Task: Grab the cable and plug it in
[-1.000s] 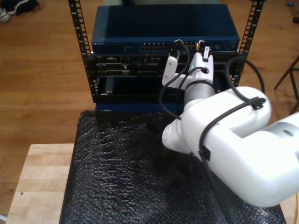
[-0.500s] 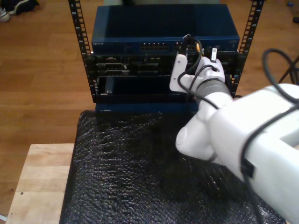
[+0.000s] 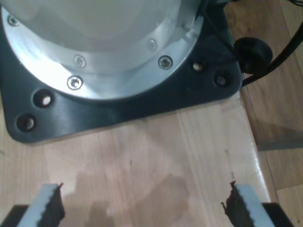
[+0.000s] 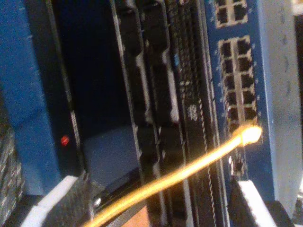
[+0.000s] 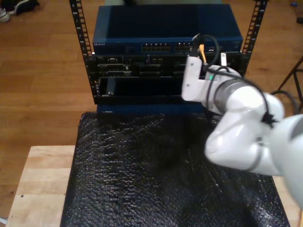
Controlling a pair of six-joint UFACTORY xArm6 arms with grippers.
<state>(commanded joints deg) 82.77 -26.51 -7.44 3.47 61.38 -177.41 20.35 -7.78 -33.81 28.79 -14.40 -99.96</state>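
— Where is the cable [image 4: 189,171] right now?

— It runs as a thin, glossy yellow-orange line out from between the fingers of my second tool [image 4: 156,208] to the face of the blue switch [image 4: 270,94]. Its far end glows bright against the row of square ports [image 4: 235,80], touching or just at one of them; I cannot tell whether it is seated. In the exterior view a short orange stretch [image 5: 202,51] shows above that tool, pointing at the switch front [image 5: 161,41].

— And the tools themselves?

— My second tool has its ridged grey pads [image 4: 71,196] set apart on either side of the cable; whether they press on it I cannot tell. My first tool [image 3: 142,208] stands wide apart with nothing between its serrated pads [image 3: 49,208], over pale wood bench [image 3: 151,161] beside a black base plate [image 3: 118,106] with a round bolted metal flange [image 3: 118,61].

— The surroundings?

— The switch sits in a black perforated rack [image 5: 83,38] with darker panels [image 5: 142,71] beneath it. In front lies a black bubbly mat [image 5: 156,179] on the light wood bench [image 5: 42,184], whose far corner shows at the exterior view's left. The floor [image 5: 42,71] is brown wood boards.
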